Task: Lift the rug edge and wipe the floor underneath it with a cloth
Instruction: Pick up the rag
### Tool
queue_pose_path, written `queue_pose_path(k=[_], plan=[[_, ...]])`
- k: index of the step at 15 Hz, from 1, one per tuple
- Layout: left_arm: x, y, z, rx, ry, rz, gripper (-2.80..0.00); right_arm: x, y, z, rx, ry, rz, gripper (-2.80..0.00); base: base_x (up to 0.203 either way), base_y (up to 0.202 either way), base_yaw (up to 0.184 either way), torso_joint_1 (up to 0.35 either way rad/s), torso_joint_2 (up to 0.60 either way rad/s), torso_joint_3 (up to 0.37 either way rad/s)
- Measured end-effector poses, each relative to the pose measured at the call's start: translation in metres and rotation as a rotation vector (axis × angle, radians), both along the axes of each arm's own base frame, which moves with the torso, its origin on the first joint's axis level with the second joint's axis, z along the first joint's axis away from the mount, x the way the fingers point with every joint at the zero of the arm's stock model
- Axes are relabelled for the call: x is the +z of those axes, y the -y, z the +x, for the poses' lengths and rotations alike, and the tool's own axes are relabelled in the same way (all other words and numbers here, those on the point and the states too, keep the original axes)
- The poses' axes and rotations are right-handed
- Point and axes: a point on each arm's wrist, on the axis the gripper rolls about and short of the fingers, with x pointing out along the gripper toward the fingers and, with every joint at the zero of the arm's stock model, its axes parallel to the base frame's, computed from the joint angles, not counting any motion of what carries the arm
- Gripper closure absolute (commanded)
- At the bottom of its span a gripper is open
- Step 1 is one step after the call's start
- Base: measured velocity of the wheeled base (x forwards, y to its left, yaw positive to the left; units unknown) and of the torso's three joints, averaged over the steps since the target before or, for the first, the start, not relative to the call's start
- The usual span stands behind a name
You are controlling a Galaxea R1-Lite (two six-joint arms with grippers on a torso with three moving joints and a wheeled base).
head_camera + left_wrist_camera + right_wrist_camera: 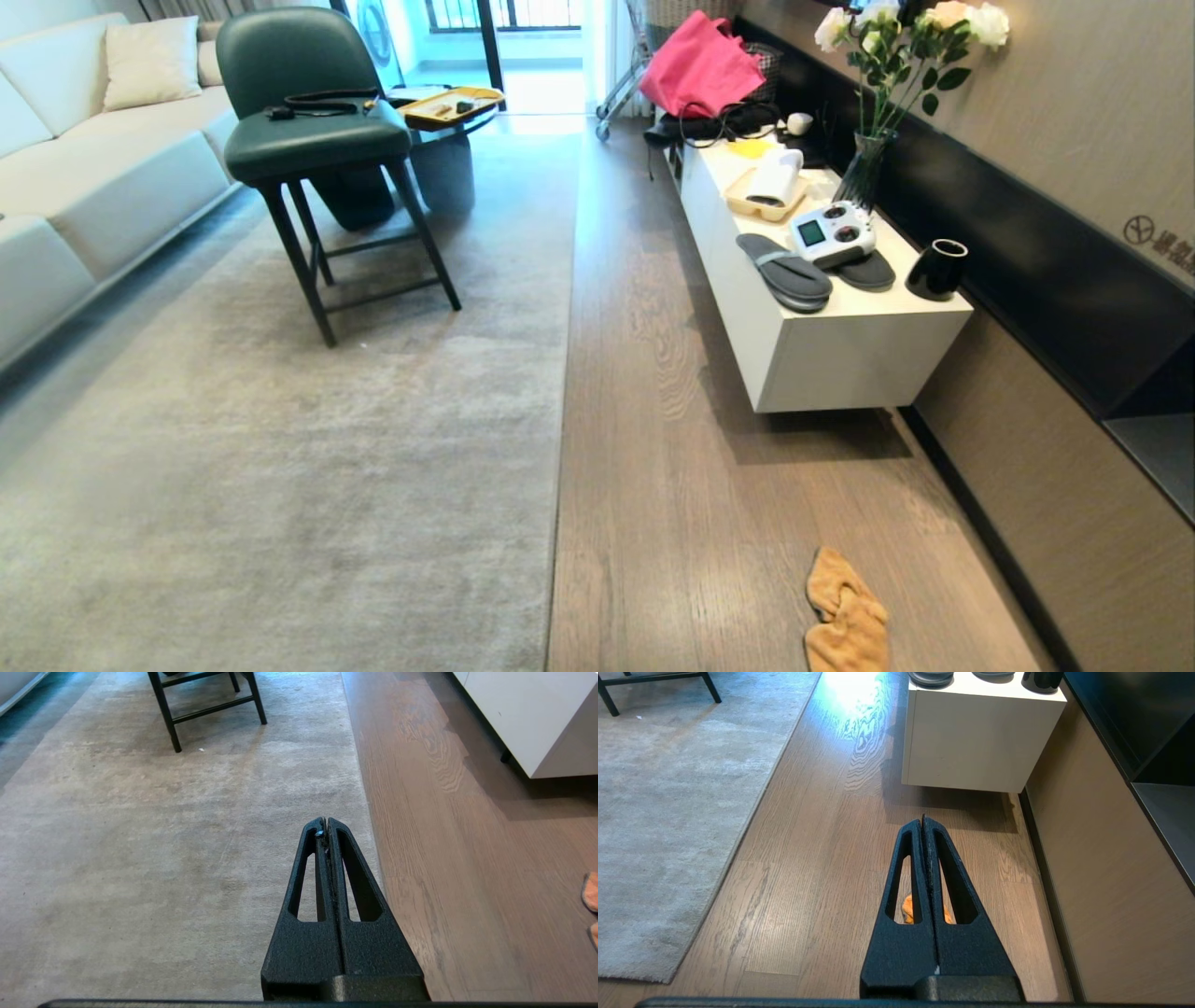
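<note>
On the floor, cloth: the cloth [846,618] lies crumpled on the bare floor [672,485] at about 5 o'clock in the head view, well apart from the rug.
Rug edge: the rug edge [563,392] runs straight from 12 to 6 o'clock down the middle, lying flat, nothing lifted yet.
Left end effector: the left end effector [325,826] hangs over the rug just beside its border, fingers pressed together, holding nothing.
Right end effector: the right end effector [923,823] hangs above the planks with the cloth showing beneath it, fingers pressed together, empty.
Step in hand: likely fetching the cloth first; the right fingers would need to part and come straight down on the bunched middle.
Open room: a wide plank strip lies between rug and white cabinet [840,345].
Edges to mind: cabinet corner at 3 o'clock, chair [317,140] legs at 11 o'clock.
</note>
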Motion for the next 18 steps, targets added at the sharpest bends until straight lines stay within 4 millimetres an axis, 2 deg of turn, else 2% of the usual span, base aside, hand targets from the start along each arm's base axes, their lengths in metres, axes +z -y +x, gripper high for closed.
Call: queue_pose_path(k=[18], plan=[[0.0000, 0.0000, 0.0000, 0.000, 0.000, 0.000, 0.00, 0.0000, 0.0000, 0.0000, 0.000, 0.000, -0.002, 0.00, 0.000, 0.000, 0.000, 0.009, 0.02, 0.021]])
